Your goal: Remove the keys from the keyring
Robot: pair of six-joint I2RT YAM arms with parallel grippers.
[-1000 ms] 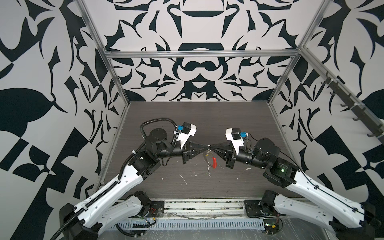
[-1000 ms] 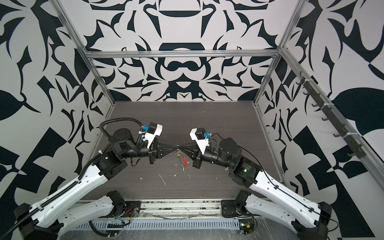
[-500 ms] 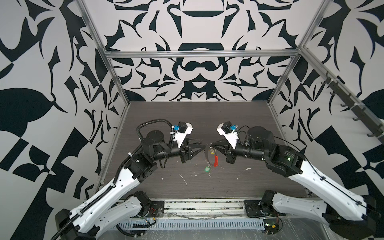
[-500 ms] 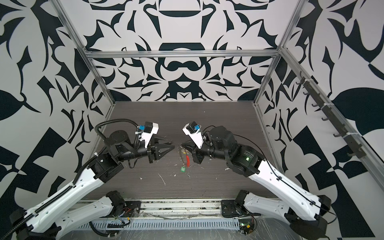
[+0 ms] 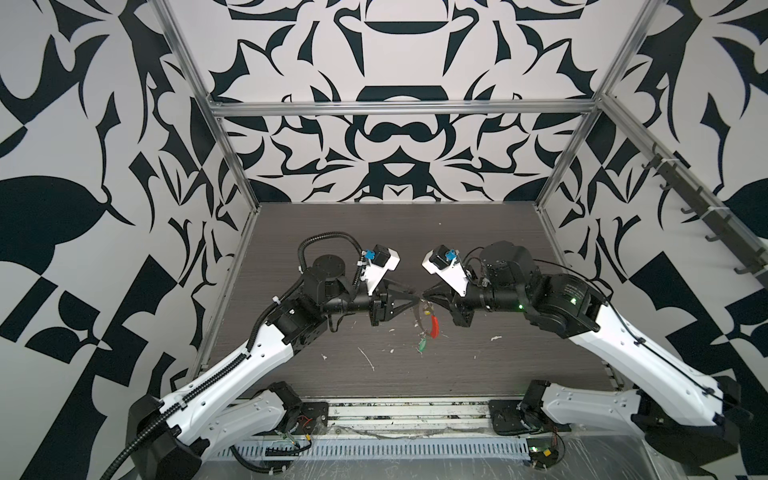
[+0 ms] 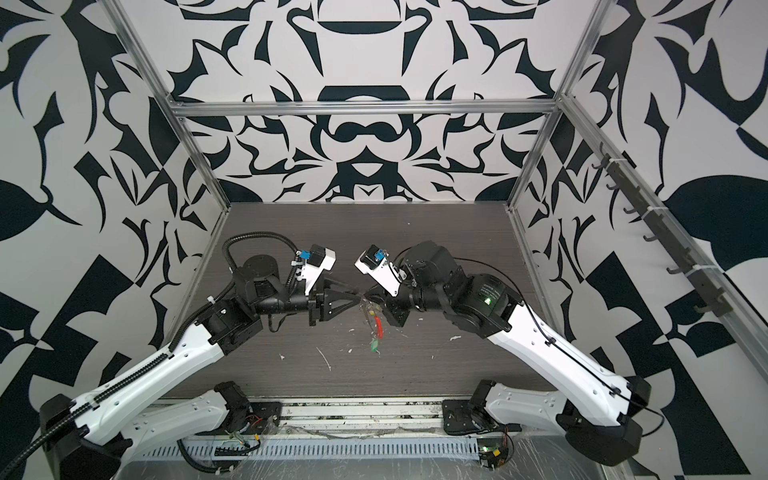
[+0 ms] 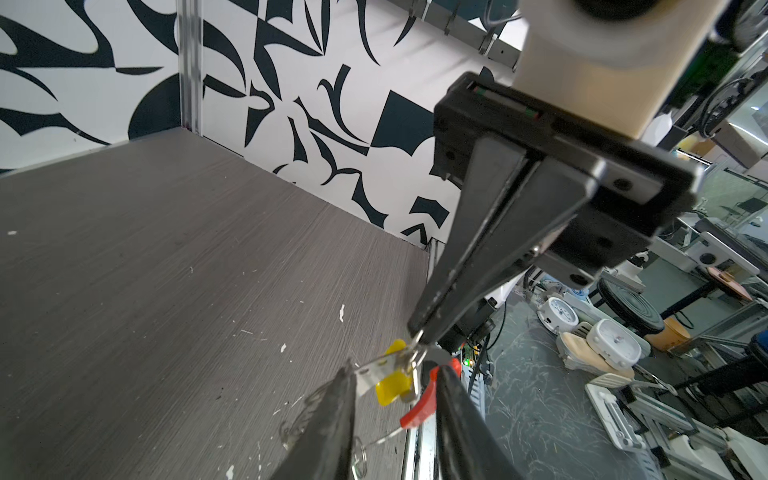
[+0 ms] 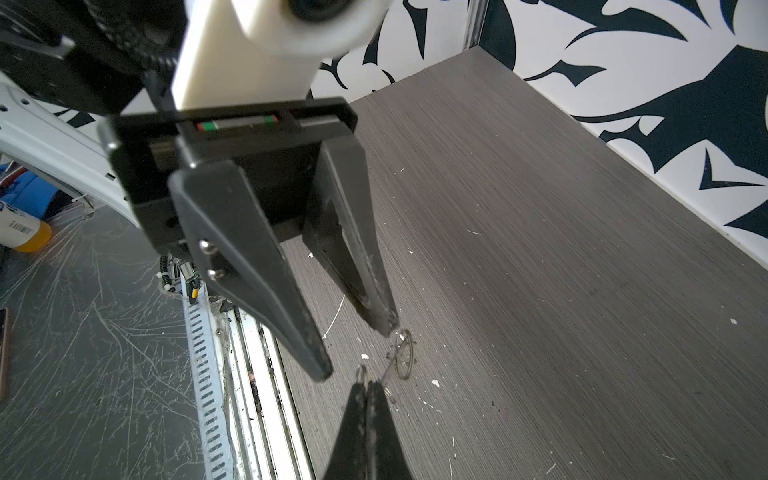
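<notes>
In both top views my right gripper (image 5: 425,300) (image 6: 365,299) is shut on the top of the keyring (image 5: 417,322), whose thin wire loop hangs down toward the table. A red sleeve (image 5: 434,328) (image 6: 379,328) covers one stretch, and the green tag (image 5: 422,345) (image 6: 375,345) dangles at the bottom. My left gripper (image 5: 417,300) meets the right one tip to tip. The left wrist view has my left gripper (image 7: 397,370) open, with the yellow-headed key (image 7: 390,380) and the red sleeve (image 7: 419,405) between its fingers. The right wrist view shows my right gripper (image 8: 368,385) shut on a wire loop.
White scraps (image 5: 368,358) lie scattered over the dark wood-grain table (image 5: 478,374). Patterned walls close in the back and both sides. A metal rail (image 5: 407,415) runs along the front edge, and a hook rack (image 5: 706,216) hangs on the right wall.
A second ago both grippers held the wire taut high over the table. The left one let go, opened and drew back, then returned to the right gripper's tips. The ring now hangs from the right.
</notes>
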